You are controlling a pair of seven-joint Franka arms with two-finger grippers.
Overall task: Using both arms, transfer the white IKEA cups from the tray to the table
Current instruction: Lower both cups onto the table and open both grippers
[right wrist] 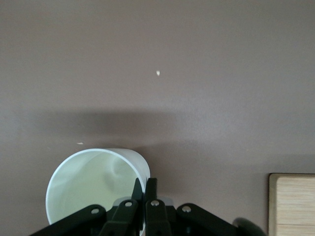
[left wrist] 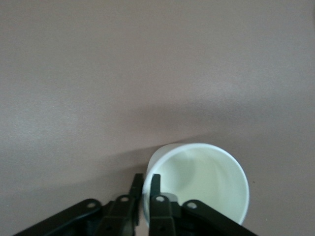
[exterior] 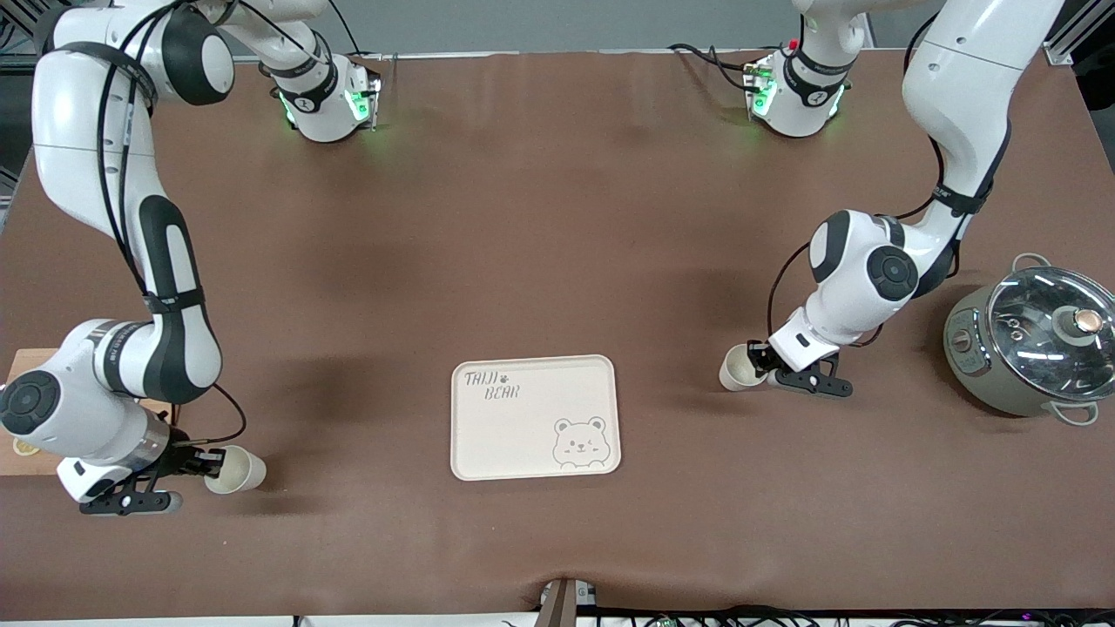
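Observation:
Two white IKEA cups show, one in each gripper. My left gripper (exterior: pixel 760 373) is opening at the rim wall of one cup (exterior: pixel 739 367), one finger inside and one outside, and lets go of it upright on the table between the bear tray and the pot. In the left wrist view the cup (left wrist: pixel 202 182) sits beside the gripper (left wrist: pixel 146 184). My right gripper (exterior: pixel 202 463) is shut on the rim wall of the other cup (exterior: pixel 235 470), upright low over the table at the right arm's end. The right wrist view shows this cup (right wrist: pixel 93 182) and the gripper (right wrist: pixel 144 189).
A cream tray printed with a bear (exterior: pixel 523 435) lies mid-table, nearer to the front camera. A grey pot with a glass lid (exterior: pixel 1037 344) stands at the left arm's end. A wooden board (exterior: pixel 26 418) lies at the right arm's end and also shows in the right wrist view (right wrist: pixel 293 204).

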